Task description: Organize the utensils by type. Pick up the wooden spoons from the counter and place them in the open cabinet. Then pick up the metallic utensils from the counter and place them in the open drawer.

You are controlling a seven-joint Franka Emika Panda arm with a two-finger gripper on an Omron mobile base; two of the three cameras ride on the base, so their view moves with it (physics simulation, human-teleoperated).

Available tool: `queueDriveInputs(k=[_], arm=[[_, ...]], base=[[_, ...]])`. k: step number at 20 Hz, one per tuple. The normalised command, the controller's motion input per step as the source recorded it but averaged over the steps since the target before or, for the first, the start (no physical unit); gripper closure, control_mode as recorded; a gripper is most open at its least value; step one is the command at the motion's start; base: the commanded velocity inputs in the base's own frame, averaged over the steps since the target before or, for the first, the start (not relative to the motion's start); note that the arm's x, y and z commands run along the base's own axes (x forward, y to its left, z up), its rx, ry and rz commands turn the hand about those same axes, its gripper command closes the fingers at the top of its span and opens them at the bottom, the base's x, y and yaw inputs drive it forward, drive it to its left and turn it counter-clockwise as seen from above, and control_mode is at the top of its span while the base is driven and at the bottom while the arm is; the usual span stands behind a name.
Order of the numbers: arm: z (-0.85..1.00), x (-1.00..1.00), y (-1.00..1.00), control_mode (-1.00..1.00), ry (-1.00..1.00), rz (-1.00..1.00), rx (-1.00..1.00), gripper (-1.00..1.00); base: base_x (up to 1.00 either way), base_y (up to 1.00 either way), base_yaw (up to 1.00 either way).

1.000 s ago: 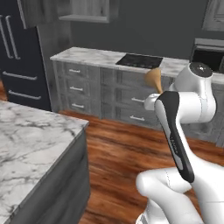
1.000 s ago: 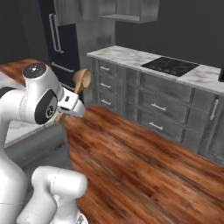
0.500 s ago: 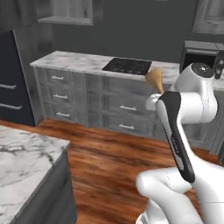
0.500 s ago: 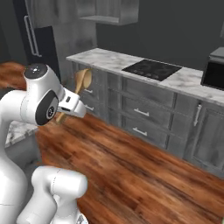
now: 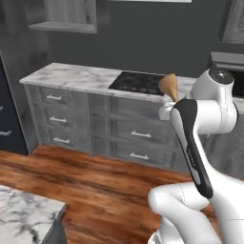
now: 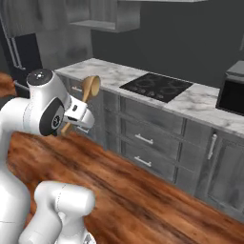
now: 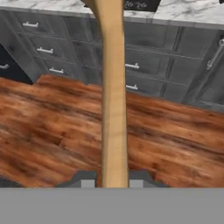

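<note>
At the far left of the right base view stands a dark fridge [image 6: 24, 52], then the white arm, whose tool [image 7: 112, 180] is clamped on the handle of a wooden spoon [image 6: 87, 93], its round bowl raised above the wood floor [image 6: 143, 190]. Beyond it runs the marble counter [image 6: 114, 74] with a black cooktop [image 6: 157, 86], and a microwave [image 6: 232, 95] farthest right.

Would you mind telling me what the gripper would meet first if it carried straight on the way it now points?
Probably the grey drawer fronts below the counter: the gripper, shut on the wooden spoon, aims across open floor at them, though depth is unclear.
</note>
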Motion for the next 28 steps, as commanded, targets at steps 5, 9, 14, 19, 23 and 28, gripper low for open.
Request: queueDriveInputs(k=[5, 9, 14, 19, 23, 28], arm=[[0.0, 0.0, 0.0, 1.0, 0.0, 0.0, 0.0, 1.0], [0.0, 0.0, 0.0, 1.0, 0.0, 0.0, 0.0, 1.0], [0.0, 0.0, 0.0, 1.0, 0.0, 0.0, 0.0, 1.0], [0.0, 0.0, 0.0, 1.0, 0.0, 0.0, 0.0, 1.0], [0.0, 0.0, 0.0, 1.0, 0.0, 0.0, 0.0, 1.0], [0.0, 0.0, 0.0, 1.0, 0.0, 0.0, 0.0, 1.0]], base=[[1.0, 0.0, -0.01], [1.0, 0.0, 0.02], [1.0, 0.01, 0.27], [1.0, 0.12, 0.51], [0.89, 0.12, 0.64], [0.77, 0.09, 0.64]])
